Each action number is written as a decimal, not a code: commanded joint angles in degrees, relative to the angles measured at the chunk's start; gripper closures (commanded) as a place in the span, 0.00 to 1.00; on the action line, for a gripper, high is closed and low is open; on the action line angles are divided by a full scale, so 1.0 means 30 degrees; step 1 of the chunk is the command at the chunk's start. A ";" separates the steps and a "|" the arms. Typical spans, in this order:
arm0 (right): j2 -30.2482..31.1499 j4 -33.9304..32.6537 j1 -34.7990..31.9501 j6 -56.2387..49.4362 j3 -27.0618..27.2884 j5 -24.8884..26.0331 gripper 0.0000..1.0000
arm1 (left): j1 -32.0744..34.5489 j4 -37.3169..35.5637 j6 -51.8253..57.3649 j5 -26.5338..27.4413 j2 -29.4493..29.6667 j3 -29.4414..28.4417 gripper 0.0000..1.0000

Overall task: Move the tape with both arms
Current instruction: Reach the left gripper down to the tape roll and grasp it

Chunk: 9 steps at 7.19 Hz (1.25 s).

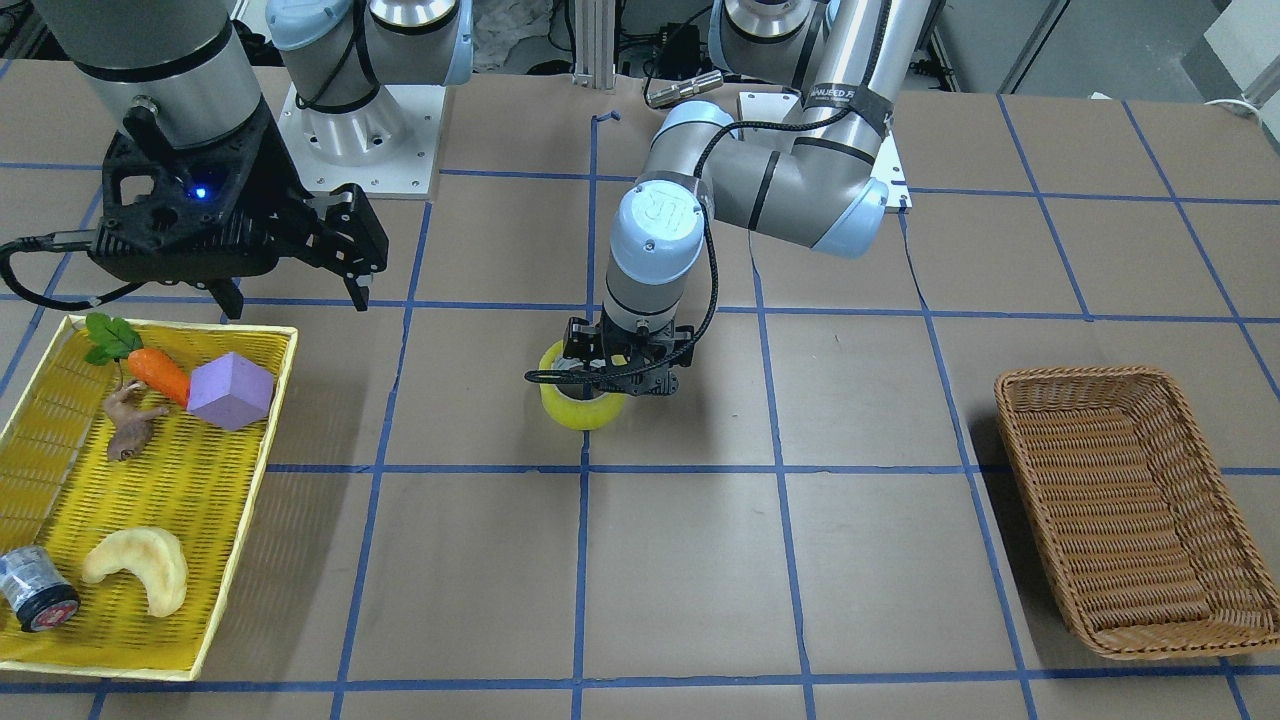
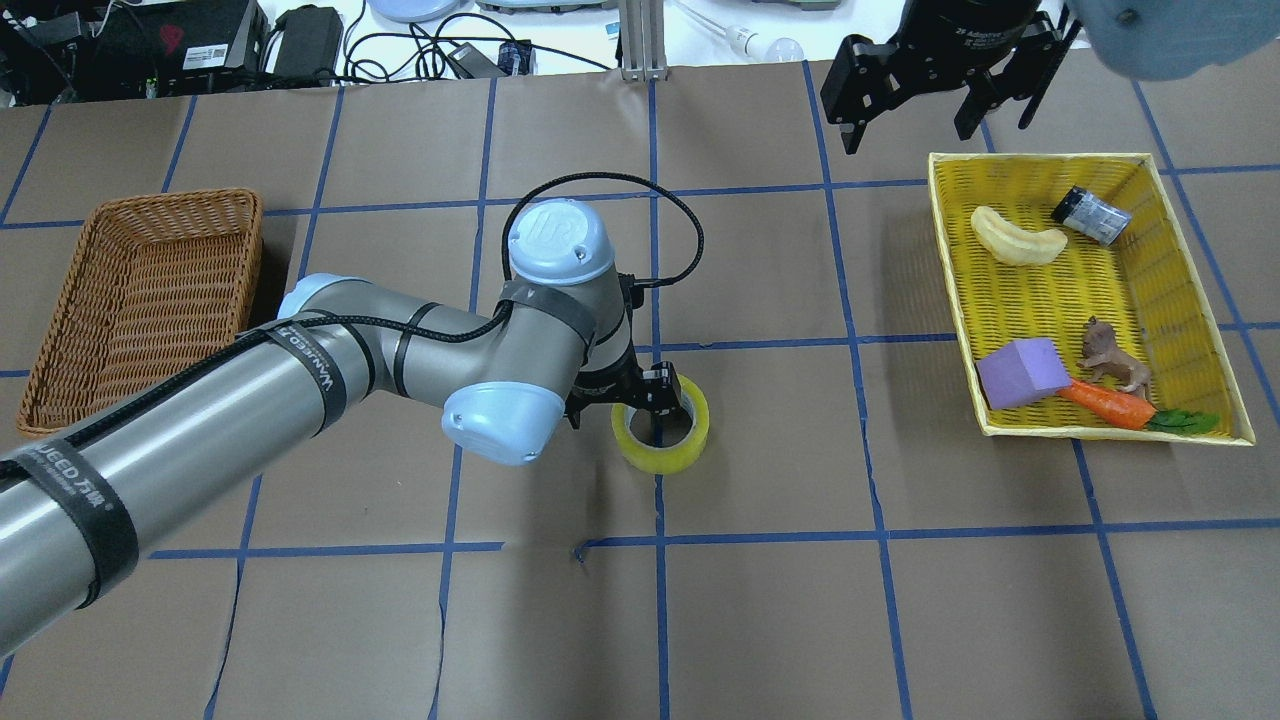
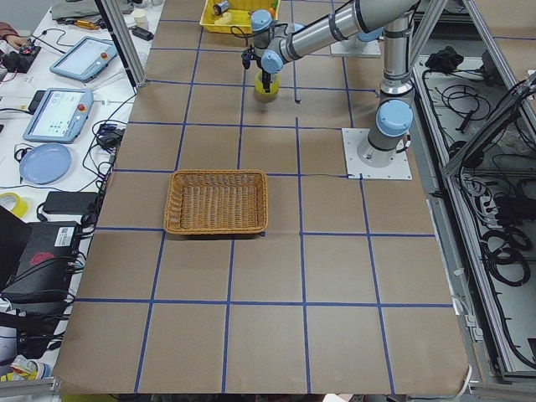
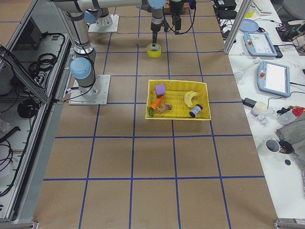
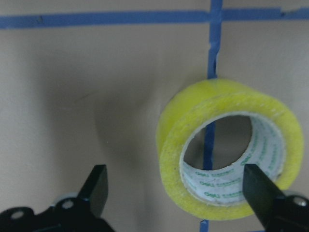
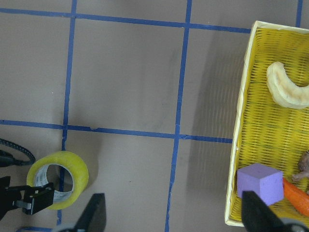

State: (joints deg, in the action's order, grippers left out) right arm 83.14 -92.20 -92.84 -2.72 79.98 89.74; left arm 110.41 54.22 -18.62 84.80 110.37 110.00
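The yellowish-green tape roll (image 2: 680,445) lies flat on the brown table at its middle, core opening up, on a blue grid line. It also shows in the front view (image 1: 580,412), the left wrist view (image 5: 207,96) and the right wrist view (image 6: 77,166). My left gripper (image 2: 640,410) is down at the roll and open. One finger (image 5: 260,193) is over the core opening; the other finger (image 5: 96,186) is outside the roll's wall. My right gripper (image 1: 295,295) is open and empty, raised above the table beside the yellow tray, far from the tape.
A yellow tray (image 2: 955,300) on the robot's right holds a purple block (image 2: 1020,368), a carrot, a small animal figure, a pale crescent bread (image 2: 1015,240) and a black-lidded jar (image 2: 1090,213). A brown wicker basket (image 2: 130,300) stands on the robot's left.
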 commanded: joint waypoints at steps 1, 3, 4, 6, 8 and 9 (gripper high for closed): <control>0.0000 0.0000 0.0038 0.0000 0.0000 0.0000 0.00 | 0.0022 -0.1251 0.0025 0.0005 0.0473 0.0276 0.00; 0.0000 0.0029 -0.0019 0.0000 0.0000 0.0000 0.00 | 0.0022 -0.1932 -0.0149 0.0005 0.0826 0.0247 0.67; 0.0000 0.0000 -0.0020 0.0000 0.0000 -0.0087 0.00 | 0.0022 -0.1903 -0.1166 -0.0053 0.0798 0.0189 1.00; 0.0000 0.0000 -0.0020 0.0000 0.0000 -0.0059 0.00 | 0.0022 -0.1816 -0.1032 0.0005 0.0565 0.0101 1.00; 0.0000 0.0000 -0.0020 0.0000 0.0000 -0.0029 0.00 | -0.0442 -0.0625 0.0487 0.1340 -0.0136 -0.0423 1.00; 0.0000 0.0000 -0.0020 0.0000 0.0000 -0.0029 0.00 | -0.1026 0.1329 0.1770 0.2397 -0.0749 -0.1355 1.00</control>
State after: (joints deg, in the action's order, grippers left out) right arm 83.15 -92.20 -92.90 -2.72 79.98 89.64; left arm 109.04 52.72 -17.10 88.38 109.99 108.48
